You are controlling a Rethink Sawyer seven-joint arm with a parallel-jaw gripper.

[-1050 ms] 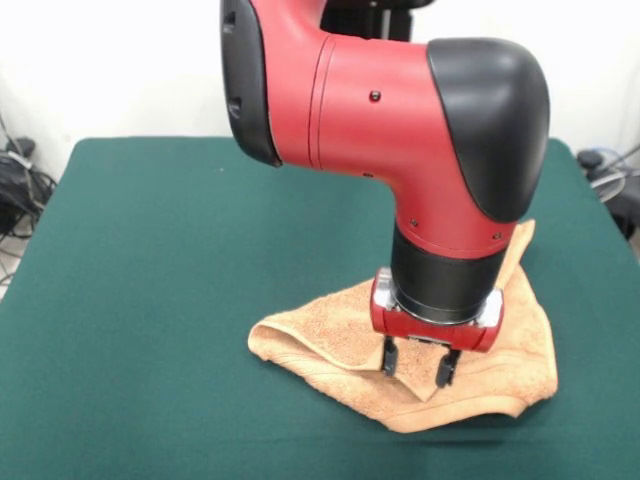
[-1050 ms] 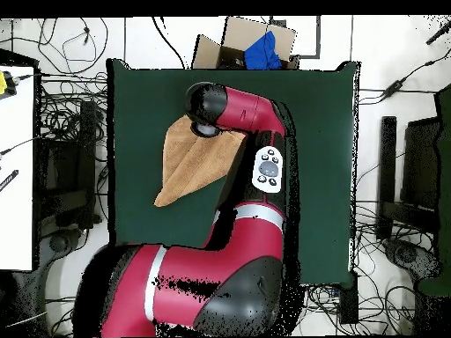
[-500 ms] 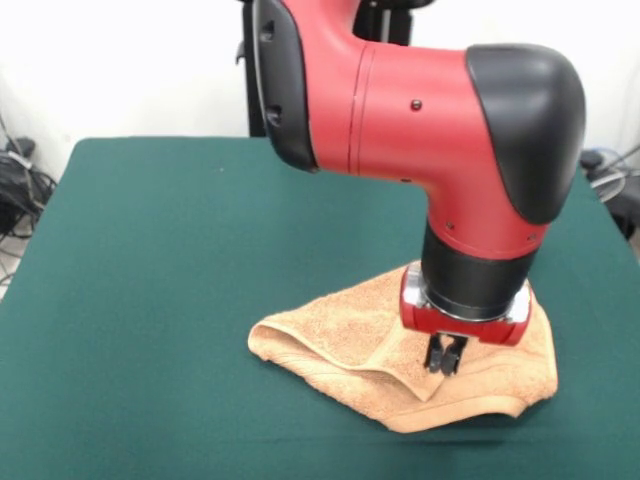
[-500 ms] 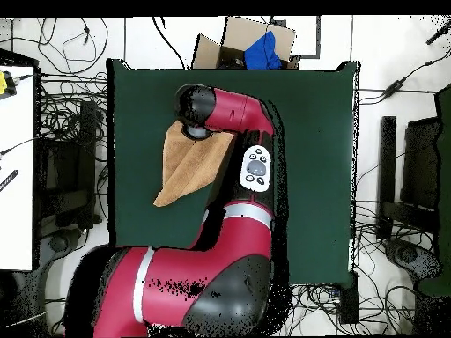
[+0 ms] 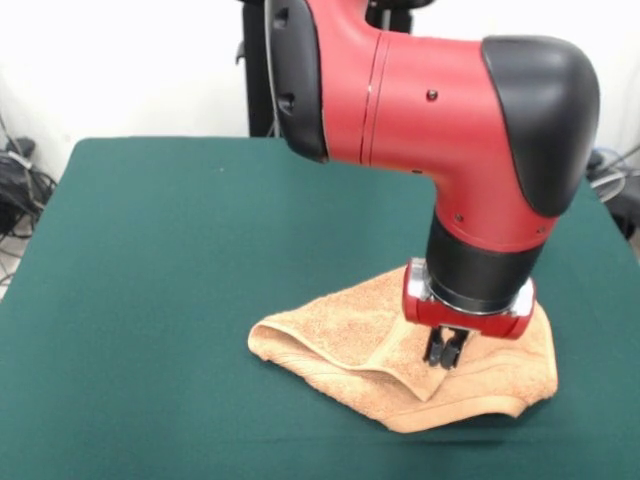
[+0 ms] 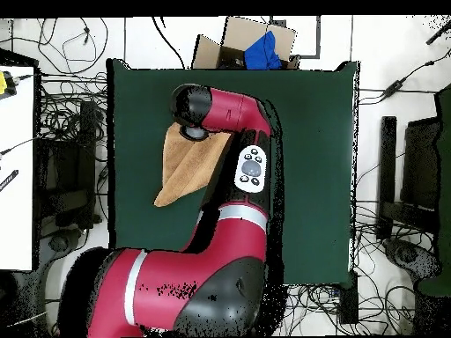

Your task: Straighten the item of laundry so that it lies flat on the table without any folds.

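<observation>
Front view. My gripper [image 5: 444, 352] hangs straight down from the red and black arm [image 5: 440, 130], and its two dark fingers [image 5: 437, 347] are close together with a small gap showing between them. Their tips sit at the surface of the towel [image 5: 340, 335], on its right-hand part beside a raised fold; I judge them clenched on the cloth, though the pinched cloth itself is too small to make out. The towel is orange-tan terry and lies crumpled in the near right part of the green table [image 5: 170, 260]. It is not flat: a doubled layer runs along its near edge, a rounded fold closes its left end, and a ridge crosses it diagonally toward the gripper. The far right corner is hidden behind my wrist. The rest of the table top around the towel is bare felt.

Overhead view. The towel [image 6: 189, 167] shows as a long tapering shape on the left part of the table [image 6: 308, 158], wide at the top and narrowing to a point lower left. My arm [image 6: 225, 211] crosses the table from the bottom, and its black elbow end covers the towel's upper edge, so the gripper's fingers are hidden here. Beyond the table's top edge stands a cardboard box [image 6: 220, 46] holding something blue [image 6: 262, 53]. Cables [image 6: 62, 132] lie on the floor at both sides.
</observation>
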